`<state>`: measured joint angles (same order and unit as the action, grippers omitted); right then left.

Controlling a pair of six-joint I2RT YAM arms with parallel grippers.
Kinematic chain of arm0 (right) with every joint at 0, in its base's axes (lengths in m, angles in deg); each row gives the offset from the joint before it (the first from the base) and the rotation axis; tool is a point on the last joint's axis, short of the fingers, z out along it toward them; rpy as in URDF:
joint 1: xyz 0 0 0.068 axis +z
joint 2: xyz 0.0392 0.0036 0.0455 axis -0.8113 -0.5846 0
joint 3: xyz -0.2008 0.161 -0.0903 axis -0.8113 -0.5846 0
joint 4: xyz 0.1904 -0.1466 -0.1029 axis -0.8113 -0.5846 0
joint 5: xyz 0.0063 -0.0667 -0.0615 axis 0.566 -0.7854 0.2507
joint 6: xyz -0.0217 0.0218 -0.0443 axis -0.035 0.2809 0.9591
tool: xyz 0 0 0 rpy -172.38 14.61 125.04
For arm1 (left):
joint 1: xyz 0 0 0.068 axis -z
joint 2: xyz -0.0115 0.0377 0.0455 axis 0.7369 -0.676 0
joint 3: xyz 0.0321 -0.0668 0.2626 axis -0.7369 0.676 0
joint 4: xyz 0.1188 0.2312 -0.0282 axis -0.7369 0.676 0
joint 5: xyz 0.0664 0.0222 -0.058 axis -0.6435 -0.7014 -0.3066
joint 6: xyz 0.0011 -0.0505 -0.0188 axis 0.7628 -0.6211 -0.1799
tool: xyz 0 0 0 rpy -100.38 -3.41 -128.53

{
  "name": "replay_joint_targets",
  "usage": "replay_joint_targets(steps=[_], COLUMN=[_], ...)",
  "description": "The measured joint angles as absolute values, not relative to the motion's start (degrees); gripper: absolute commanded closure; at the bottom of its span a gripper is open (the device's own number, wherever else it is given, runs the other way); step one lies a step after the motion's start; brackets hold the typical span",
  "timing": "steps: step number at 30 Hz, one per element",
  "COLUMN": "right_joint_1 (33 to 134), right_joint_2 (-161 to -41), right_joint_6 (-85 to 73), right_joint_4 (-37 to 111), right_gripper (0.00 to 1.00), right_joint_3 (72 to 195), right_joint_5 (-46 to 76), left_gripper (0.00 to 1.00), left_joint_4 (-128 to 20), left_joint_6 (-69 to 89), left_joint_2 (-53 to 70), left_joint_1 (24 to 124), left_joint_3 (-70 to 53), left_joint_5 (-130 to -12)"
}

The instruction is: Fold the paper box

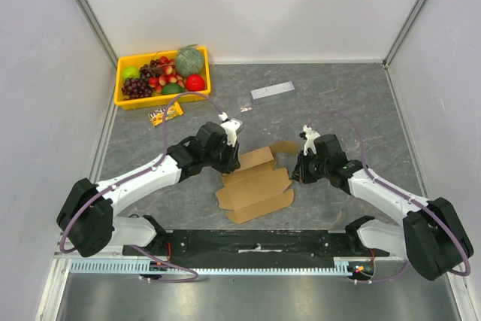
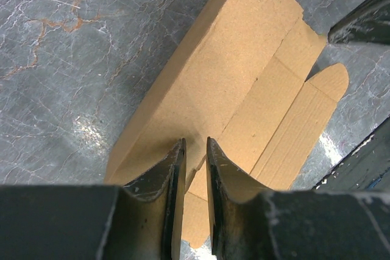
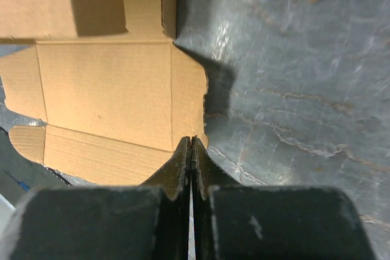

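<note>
The paper box [image 1: 255,184] is a flat brown die-cut cardboard sheet lying at the table's middle, with its far panel raised a little. My left gripper [image 1: 230,157] is at the sheet's far left end. In the left wrist view its jaws [image 2: 195,150] stand a narrow gap apart over the cardboard [image 2: 244,71], and nothing is visibly pinched. My right gripper [image 1: 298,172] is at the sheet's right edge. In the right wrist view it [image 3: 192,140] is shut, with its tips at the edge of a side flap of the cardboard [image 3: 103,89].
A yellow fruit tray [image 1: 122,100] stands at the back left, with a snack packet [image 1: 165,115] in front of it. A grey-white strip [image 1: 272,90] and a small clear packet [image 1: 246,105] lie behind the box. White walls enclose the table.
</note>
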<state>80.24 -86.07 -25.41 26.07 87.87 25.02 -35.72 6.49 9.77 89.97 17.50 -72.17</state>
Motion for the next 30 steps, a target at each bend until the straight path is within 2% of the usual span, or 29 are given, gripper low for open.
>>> replay_joint_targets(steps=[13, 26, 30], right_joint_1=[80.7, 82.1, 82.1], right_joint_2=[-89.7, -91.4, -87.0], right_joint_6=[-30.8, -28.1, -27.9], right_joint_4=[40.0, 33.6, 29.4], right_gripper=[1.0, 0.99, 0.91], right_joint_3=[80.7, 83.2, 84.4], right_joint_5=[29.7, 20.6, 18.3], left_gripper=[0.74, 0.75, 0.75], left_joint_4=[-35.6, -35.4, -35.2], left_joint_6=[6.4, 6.2, 6.1], left_joint_2=[9.9, 10.1, 10.2], left_joint_1=[90.0, 90.0, 90.0], left_joint_3=[17.5, 17.5, 17.5], left_joint_5=[-72.2, -72.2, -72.2])
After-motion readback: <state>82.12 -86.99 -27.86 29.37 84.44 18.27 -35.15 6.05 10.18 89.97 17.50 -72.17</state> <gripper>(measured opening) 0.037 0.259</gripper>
